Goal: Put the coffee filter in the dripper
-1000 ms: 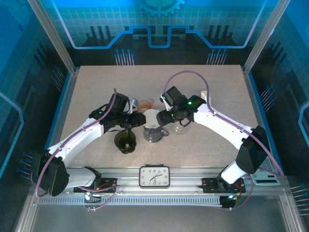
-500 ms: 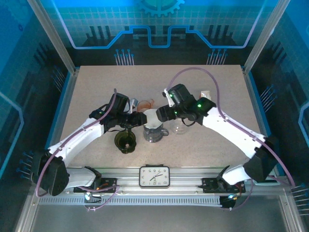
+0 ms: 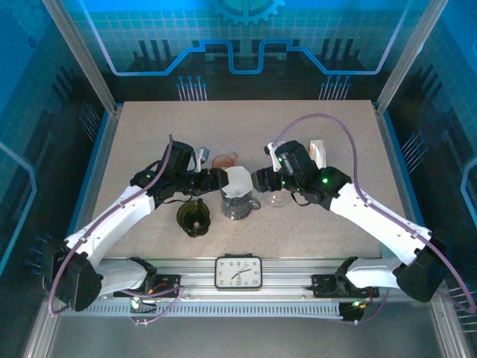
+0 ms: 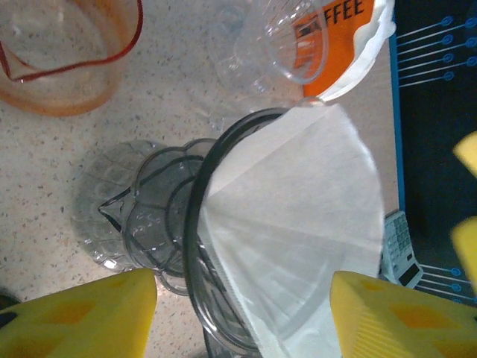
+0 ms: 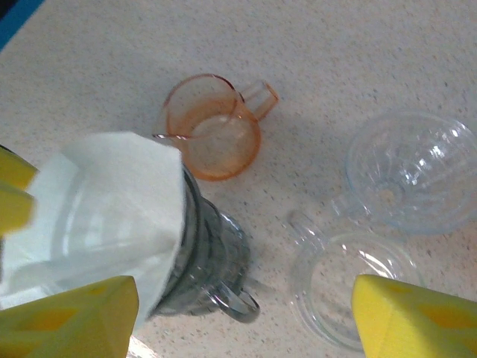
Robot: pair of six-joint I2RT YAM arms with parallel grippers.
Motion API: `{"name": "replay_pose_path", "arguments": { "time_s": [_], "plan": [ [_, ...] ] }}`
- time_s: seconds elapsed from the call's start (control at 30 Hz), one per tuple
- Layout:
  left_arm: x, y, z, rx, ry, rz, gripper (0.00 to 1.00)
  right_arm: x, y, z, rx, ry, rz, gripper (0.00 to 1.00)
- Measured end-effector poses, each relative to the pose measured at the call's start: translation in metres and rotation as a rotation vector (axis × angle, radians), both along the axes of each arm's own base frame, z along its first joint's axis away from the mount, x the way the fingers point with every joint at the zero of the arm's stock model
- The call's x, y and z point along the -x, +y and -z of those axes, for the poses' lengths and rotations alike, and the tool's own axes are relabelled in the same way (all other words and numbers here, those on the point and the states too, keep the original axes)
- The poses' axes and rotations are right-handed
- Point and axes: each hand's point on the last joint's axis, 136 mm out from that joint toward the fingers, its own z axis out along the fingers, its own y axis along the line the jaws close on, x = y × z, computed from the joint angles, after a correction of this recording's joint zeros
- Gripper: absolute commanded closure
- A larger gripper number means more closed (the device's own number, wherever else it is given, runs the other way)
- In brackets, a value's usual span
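Opening left gripper (image 3: pixel 215 180) from narrow to wide: coffee filter (image 3: pixel 238 181) released into dripper (image 5: pixel 212 261); right gripper (image 3: pixel 259 180) wide, 3 o'clock.

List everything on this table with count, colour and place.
coffee filter: one, white, in the dripper
dripper: one, grey glass, centre of table
measuring cup: one, orange, behind dripper
glass pieces: two, clear, right of dripper
cup: one, dark green, front-left of dripper
filter pack: one, orange-white, back right
clock: one, white, near edge
left end effector: one, yellow fingers, open beside filter
right end effector: one, yellow fingers, open beside filter
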Motion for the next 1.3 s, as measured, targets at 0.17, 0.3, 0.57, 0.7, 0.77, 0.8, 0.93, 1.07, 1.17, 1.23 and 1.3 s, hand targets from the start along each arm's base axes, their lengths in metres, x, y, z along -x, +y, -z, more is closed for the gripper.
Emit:
{"name": "replay_pose_path", "arguments": {
  "time_s": [0.17,0.3,0.57,0.7,0.77,0.8,0.93,1.07,1.17,1.23,1.3],
  "plan": [
    [-0.010,0.014,-0.008,0.014,-0.022,-0.062,0.37,0.001,-0.019,0.015,0.019,-0.017,0.060,0.19],
    [-0.035,0.040,-0.013,0.043,-0.035,-0.176,0.39,0.003,-0.033,0.019,0.009,-0.042,0.099,0.19],
    [-0.082,0.053,0.030,0.025,0.058,-0.264,0.35,0.009,-0.054,0.031,-0.028,-0.023,0.138,0.20],
    [-0.103,0.055,0.064,-0.035,0.115,-0.294,0.36,0.014,-0.059,0.044,-0.039,0.019,0.136,0.20],
    [-0.108,0.057,0.079,-0.061,0.136,-0.303,0.37,0.016,-0.059,0.045,-0.046,0.029,0.131,0.20],
    [-0.109,0.058,0.086,-0.077,0.146,-0.304,0.37,0.017,-0.058,0.044,-0.052,0.029,0.128,0.20],
    [-0.123,0.060,0.101,-0.124,0.151,-0.302,0.39,0.020,-0.058,0.042,-0.068,0.028,0.116,0.20],
    [-0.134,0.061,0.105,-0.154,0.133,-0.290,0.47,0.023,-0.060,0.045,-0.072,0.037,0.117,0.20],
    [-0.140,0.063,0.108,-0.180,0.123,-0.288,0.50,0.024,-0.059,0.047,-0.076,0.046,0.111,0.20],
    [-0.140,0.064,0.111,-0.201,0.122,-0.283,0.50,0.025,-0.060,0.049,-0.074,0.050,0.112,0.20],
    [-0.141,0.063,0.111,-0.217,0.117,-0.272,0.52,0.025,-0.060,0.050,-0.072,0.053,0.111,0.20]
  ]
}}
